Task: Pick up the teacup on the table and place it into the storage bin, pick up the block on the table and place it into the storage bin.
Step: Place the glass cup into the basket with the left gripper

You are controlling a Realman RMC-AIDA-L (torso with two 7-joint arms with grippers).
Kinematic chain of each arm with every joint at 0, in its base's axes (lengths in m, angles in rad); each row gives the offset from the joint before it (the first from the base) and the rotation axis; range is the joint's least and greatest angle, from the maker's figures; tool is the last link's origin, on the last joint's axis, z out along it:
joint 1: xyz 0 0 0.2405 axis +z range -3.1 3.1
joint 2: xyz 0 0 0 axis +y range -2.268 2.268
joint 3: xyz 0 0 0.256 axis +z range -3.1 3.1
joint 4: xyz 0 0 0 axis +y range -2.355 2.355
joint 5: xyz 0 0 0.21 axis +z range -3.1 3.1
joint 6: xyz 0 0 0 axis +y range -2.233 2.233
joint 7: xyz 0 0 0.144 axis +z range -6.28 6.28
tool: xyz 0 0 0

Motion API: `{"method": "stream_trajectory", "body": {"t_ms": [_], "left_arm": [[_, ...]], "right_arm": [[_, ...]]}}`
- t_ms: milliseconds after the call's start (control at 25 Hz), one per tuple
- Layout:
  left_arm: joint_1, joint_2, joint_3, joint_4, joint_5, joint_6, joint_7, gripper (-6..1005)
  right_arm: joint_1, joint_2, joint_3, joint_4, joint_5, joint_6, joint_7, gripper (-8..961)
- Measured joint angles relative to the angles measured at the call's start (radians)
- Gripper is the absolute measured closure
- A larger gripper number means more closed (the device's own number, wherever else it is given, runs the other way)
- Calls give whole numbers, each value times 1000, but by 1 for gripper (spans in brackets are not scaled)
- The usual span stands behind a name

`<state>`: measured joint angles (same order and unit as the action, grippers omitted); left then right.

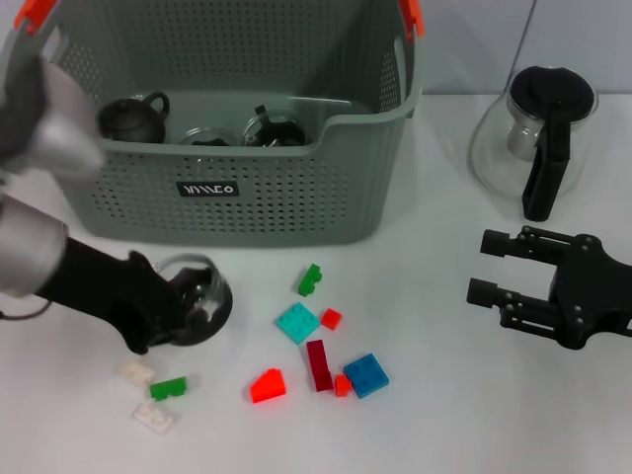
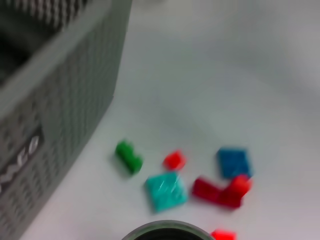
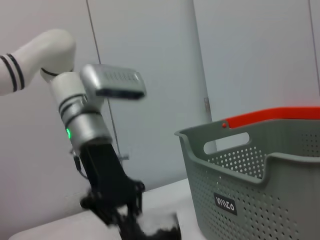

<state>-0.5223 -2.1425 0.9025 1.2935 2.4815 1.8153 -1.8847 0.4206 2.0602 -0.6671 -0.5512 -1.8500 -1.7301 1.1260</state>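
**Item 1 – storage bin.** A large grey perforated plastic storage bin (image 1: 247, 188) with orange handle clips and a small black label is set at the far left of the white bench (image 1: 434, 415). A dark round teapot (image 1: 133, 118) and glass lidded vessels, only partly seen, are held inside it.

**Item 2 – teacup.** A small clear glass teacup (image 1: 197, 311) is located near the left edge of the bench, just in front of the bin's front wall. It is gripped by the left gripper (image 1: 163, 316); its rim (image 2: 165, 231) is seen in the left wrist view.

**Item 3 – blocks.** Small plastic building blocks are scattered toward the near middle of the bench: a green one (image 1: 310, 279), a teal square (image 1: 297, 322), a small red one (image 1: 331, 318), a dark red bar (image 1: 318, 364), a blue square (image 1: 366, 374) and a red wedge (image 1: 267, 385). None is held.

**Item 4 – glass coffee pot.** A clear glass pot with a black handle and lid (image 1: 538, 138) is stood near the far right corner.

**Step in hand (judged).** The teacup is to be carried into the bin. The cup should be raised straight and fully above the front wall before being moved across, then lowered into a free space beside the vessels, so that glass is not knocked on glass.

**Jaws.** The left jaws are closed on the teacup. The right gripper (image 1: 486, 267) is parked near the right edge, its jaws partly open and nothing held.
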Motion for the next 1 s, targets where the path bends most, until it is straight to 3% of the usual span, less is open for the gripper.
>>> {"method": "stream_trajectory", "body": {"t_ms": [80, 240, 400, 480, 600, 720, 880, 1000], "left_arm": [[-27, 30, -107, -53, -73, 82, 46, 956], [-73, 111, -284, -227, -288, 236, 110, 956], [-89, 133, -305, -271, -564, 254, 76, 957], [-119, 138, -321, -278, -624, 235, 41, 957], [-185, 145, -366, -280, -668, 136, -36, 957], [-238, 156, -354, -272, -660, -26, -139, 957], [-304, 200, -192, -285, -521, -325, -337, 952], [-361, 211, -90, -308, -343, -473, -454, 941]], "right_arm": [[0, 0, 1, 0, 0, -2, 0, 279], [0, 0, 1, 0, 0, -3, 0, 279], [4, -3, 1, 2, -2, 5, 0, 280], [5, -3, 1, 4, -2, 6, 0, 280], [7, -3, 1, 8, -3, 5, 0, 280], [6, -1, 0, 8, -3, 1, -1, 280], [1, 0, -1, 8, -3, 0, 0, 280], [-1, 0, 1, 8, -2, 0, 0, 279]]}}
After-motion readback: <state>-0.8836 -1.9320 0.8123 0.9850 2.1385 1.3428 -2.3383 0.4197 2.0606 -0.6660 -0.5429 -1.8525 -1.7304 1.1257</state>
